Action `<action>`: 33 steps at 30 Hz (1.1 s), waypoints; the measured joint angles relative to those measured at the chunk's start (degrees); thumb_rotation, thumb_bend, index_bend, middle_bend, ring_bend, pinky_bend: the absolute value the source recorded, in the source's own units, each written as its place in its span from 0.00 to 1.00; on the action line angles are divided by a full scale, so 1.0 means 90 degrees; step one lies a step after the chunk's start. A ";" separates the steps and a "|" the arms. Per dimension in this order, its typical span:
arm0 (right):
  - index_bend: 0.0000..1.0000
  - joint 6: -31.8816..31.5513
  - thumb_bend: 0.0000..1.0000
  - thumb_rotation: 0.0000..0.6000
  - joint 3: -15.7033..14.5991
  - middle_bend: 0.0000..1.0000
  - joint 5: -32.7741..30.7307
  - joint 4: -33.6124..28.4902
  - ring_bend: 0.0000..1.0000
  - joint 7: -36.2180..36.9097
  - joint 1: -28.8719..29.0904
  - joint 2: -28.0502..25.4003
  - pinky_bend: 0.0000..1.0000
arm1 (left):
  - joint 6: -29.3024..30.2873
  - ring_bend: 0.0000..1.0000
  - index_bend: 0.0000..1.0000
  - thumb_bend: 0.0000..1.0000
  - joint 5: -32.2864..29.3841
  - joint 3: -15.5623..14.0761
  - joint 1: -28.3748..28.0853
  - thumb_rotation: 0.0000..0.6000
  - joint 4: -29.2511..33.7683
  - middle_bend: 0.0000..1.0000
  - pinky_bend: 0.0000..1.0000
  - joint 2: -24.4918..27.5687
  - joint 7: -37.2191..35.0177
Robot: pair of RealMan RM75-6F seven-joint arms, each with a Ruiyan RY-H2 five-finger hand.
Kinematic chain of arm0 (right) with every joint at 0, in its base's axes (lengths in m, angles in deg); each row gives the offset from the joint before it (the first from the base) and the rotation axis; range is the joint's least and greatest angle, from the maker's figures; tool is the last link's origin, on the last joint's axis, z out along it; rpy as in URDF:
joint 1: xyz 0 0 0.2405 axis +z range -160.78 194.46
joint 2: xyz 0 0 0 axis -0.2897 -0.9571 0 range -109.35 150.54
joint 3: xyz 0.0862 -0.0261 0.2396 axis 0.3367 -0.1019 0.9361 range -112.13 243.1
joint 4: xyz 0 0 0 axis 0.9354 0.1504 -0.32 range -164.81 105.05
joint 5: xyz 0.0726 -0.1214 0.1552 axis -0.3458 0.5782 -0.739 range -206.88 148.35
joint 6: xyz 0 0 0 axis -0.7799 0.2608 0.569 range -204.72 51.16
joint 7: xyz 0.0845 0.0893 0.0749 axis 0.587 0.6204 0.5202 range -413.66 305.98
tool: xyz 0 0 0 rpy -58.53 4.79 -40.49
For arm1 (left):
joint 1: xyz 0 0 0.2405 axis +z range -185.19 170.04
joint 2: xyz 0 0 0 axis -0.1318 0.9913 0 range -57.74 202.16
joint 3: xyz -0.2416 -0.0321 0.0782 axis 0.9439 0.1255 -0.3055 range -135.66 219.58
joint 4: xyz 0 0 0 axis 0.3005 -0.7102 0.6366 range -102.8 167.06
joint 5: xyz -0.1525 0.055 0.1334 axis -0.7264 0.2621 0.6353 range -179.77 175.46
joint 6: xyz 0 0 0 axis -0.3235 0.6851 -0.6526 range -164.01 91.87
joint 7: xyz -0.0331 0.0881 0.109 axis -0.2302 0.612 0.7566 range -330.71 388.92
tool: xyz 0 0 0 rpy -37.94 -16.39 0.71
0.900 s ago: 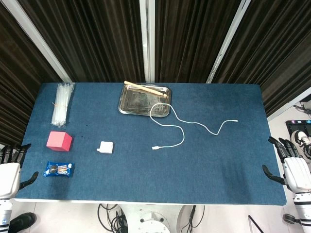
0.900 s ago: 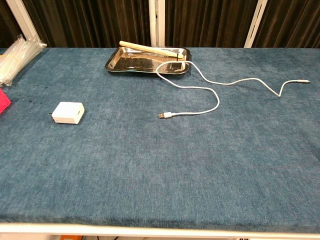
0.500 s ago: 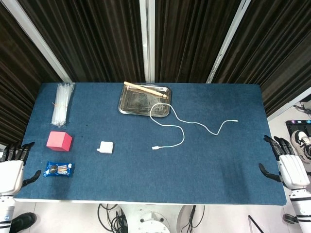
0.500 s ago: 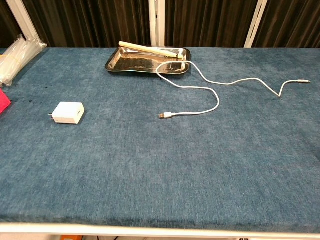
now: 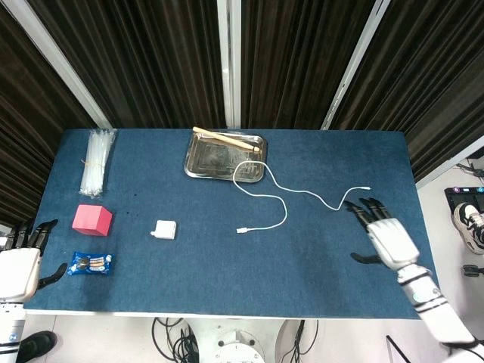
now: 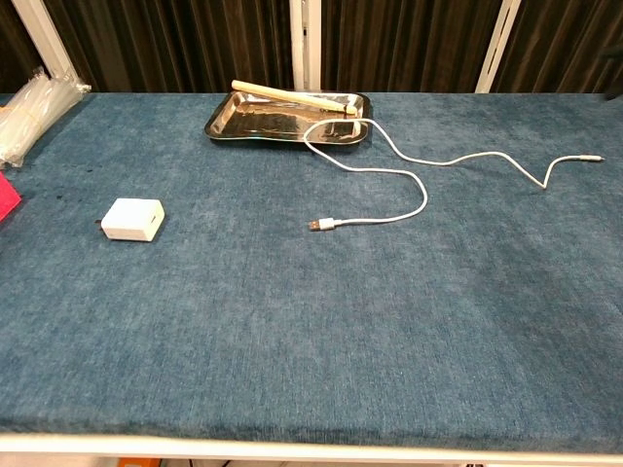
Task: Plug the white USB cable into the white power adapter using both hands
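The white power adapter (image 5: 165,229) (image 6: 133,220) lies on the blue table, left of centre. The white USB cable (image 5: 282,198) (image 6: 421,185) snakes from the metal tray toward the right, its USB plug (image 5: 242,230) (image 6: 320,225) near the table's middle and its small end (image 5: 366,188) at the right. My right hand (image 5: 387,237) hovers open over the table's right part, just below the cable's small end, holding nothing. At the table's left front corner, off the edge, my left hand (image 5: 21,259) is open and empty. Only my right hand's fingertips show in the chest view, at the upper right edge.
A metal tray (image 5: 198,165) (image 6: 226,121) with a wooden stick (image 5: 224,137) stands at the back centre. A bundle of clear plastic strips (image 5: 96,161), a red block (image 5: 92,220) and a blue snack packet (image 5: 91,263) lie along the left side.
My right hand has moved from beyond the table's right edge inward over the table, toward the cable's small end. The left hand has barely shifted. Adapter and cable are unmoved.
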 measured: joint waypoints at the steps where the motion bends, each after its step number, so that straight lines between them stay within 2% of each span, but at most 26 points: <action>1: 0.05 0.0138 0.01 1.00 0.0065 0.22 -0.0168 -0.0047 0.06 -0.0218 0.0124 0.0095 0.04 | 0.0018 0.02 0.11 0.21 0.0013 -0.0003 0.0006 1.00 0.0001 0.15 0.00 0.0005 -0.0002; 9: 0.17 0.0968 0.23 1.00 0.0574 0.19 -0.1992 -0.0042 0.05 -0.2104 0.1260 0.1488 0.00 | 0.0032 0.02 0.11 0.21 0.0089 -0.0023 0.0005 1.00 -0.0001 0.15 0.00 0.0022 -0.0037; 15: 0.25 0.1092 0.23 1.00 0.0734 0.17 -0.3155 0.0342 0.04 -0.3266 0.1998 0.2553 0.00 | 0.0012 0.02 0.11 0.21 0.0107 -0.0028 -0.0007 1.00 -0.0035 0.15 0.00 0.0030 -0.0081; 20: 0.26 0.1167 0.24 1.00 0.0722 0.15 -0.3587 0.0740 0.01 -0.3888 0.2513 0.3045 0.00 | -0.0020 0.02 0.11 0.21 0.0097 -0.0020 -0.0025 1.00 -0.0090 0.15 0.00 0.0023 -0.0153; 25: 0.26 0.1205 0.24 1.00 0.0556 0.13 -0.3705 0.1239 0.00 -0.4378 0.2872 0.3472 0.00 | -0.0045 0.02 0.11 0.21 0.0089 -0.0024 -0.0034 1.00 -0.0143 0.15 0.00 -0.0005 -0.0209; 33: 0.29 0.1478 0.24 1.00 0.0461 0.12 -0.3980 0.1687 0.00 -0.4375 0.3183 0.3880 0.00 | -0.0036 0.02 0.11 0.21 0.0077 -0.0033 -0.0015 1.00 -0.0199 0.15 0.00 -0.0019 -0.0293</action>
